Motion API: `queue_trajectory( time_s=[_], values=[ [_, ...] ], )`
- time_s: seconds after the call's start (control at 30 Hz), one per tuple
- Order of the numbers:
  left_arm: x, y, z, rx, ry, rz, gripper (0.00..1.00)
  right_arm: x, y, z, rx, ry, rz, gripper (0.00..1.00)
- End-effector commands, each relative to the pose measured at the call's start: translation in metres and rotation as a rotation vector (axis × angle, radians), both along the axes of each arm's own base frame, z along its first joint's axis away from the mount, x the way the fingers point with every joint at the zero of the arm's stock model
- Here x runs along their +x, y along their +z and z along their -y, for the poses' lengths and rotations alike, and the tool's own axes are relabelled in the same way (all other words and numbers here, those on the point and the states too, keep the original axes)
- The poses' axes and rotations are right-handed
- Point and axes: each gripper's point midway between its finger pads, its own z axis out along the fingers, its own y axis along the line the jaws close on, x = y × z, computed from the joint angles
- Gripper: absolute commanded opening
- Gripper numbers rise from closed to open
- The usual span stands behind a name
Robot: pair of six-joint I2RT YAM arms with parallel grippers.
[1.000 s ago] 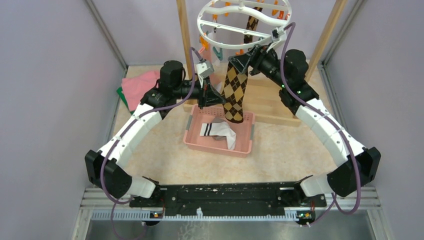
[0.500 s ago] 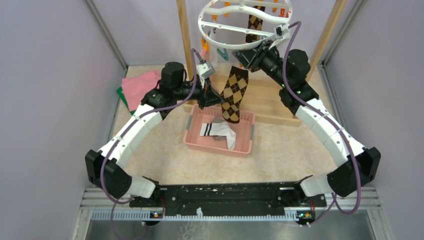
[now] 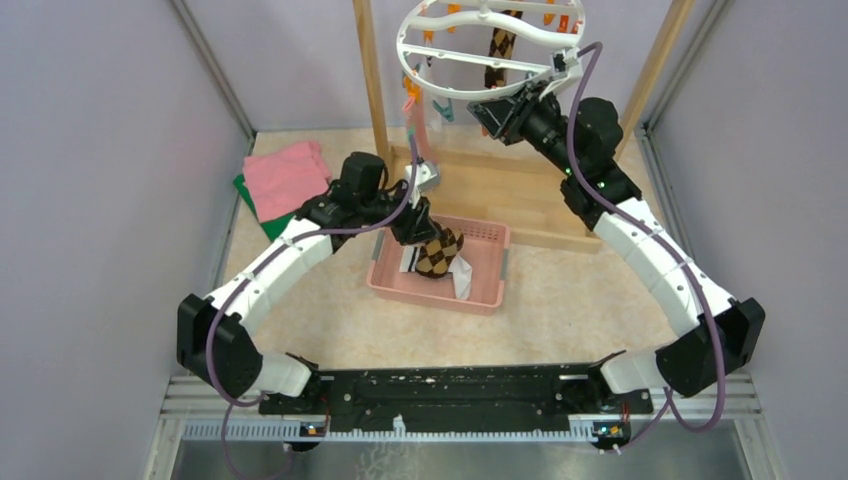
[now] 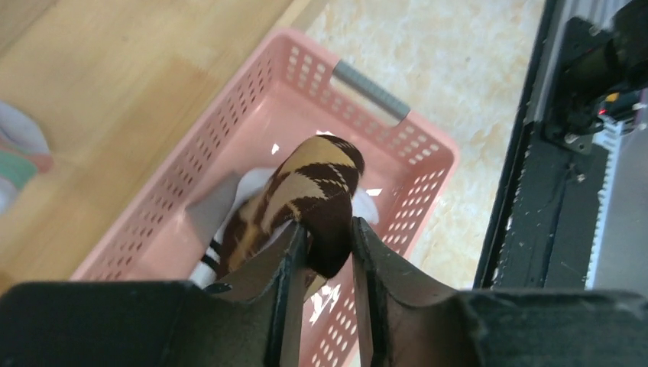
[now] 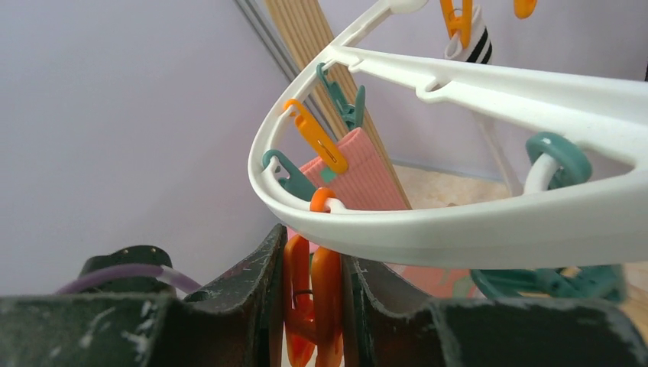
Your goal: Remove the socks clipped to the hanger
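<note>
Here one argyle sock (image 3: 437, 255) (image 4: 306, 195) is being let go by the left gripper (image 3: 422, 238) (image 4: 325, 229), whose two fingers are opening around its dark end. The sock hangs bunched just inside the pink basket (image 3: 440, 298) (image 4: 252, 92) at the centre of the top view. Beneath it lies one white sock (image 3: 461, 279) (image 4: 218, 202) with a striped cuff.

A second argyle sock (image 3: 500, 45) is clipped at the far side of the white hanger (image 3: 480, 60) (image 5: 458, 229), at the top centre of the top view. One pink sock (image 3: 412, 105) (image 5: 351, 172) hangs from the ring's left side, and the right wrist view shows one black-and-white striped cuff (image 5: 477, 42) at its upper edge.

The right gripper (image 3: 490, 110) (image 5: 315, 252) is up under the ring, its fingers closed on an orange clip (image 5: 312, 306). Two wooden posts (image 3: 372, 80) rise either side of the hanger. One pile of folded pink and green cloths (image 3: 285, 175) lies at the left of the top view.
</note>
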Motion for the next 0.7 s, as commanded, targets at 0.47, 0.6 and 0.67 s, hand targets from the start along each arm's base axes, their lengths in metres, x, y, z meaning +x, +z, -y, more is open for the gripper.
queue_trajectory(
  time_s=[0.47, 0.6, 0.67],
  values=[
    [-0.006, 0.018, -0.06, 0.083, 0.1, 0.052, 0.99, -0.021, 0.001, 0.034, -0.053, -0.124, 0.047, 0.74],
    [0.008, 0.039, -0.087, 0.035, 0.161, 0.037, 0.99, -0.029, -0.041, 0.038, -0.083, -0.139, 0.001, 0.91],
    [0.019, 0.05, -0.101, 0.026, 0.208, 0.039, 0.99, -0.036, -0.059, 0.034, -0.099, -0.137, -0.012, 0.95]
  ],
)
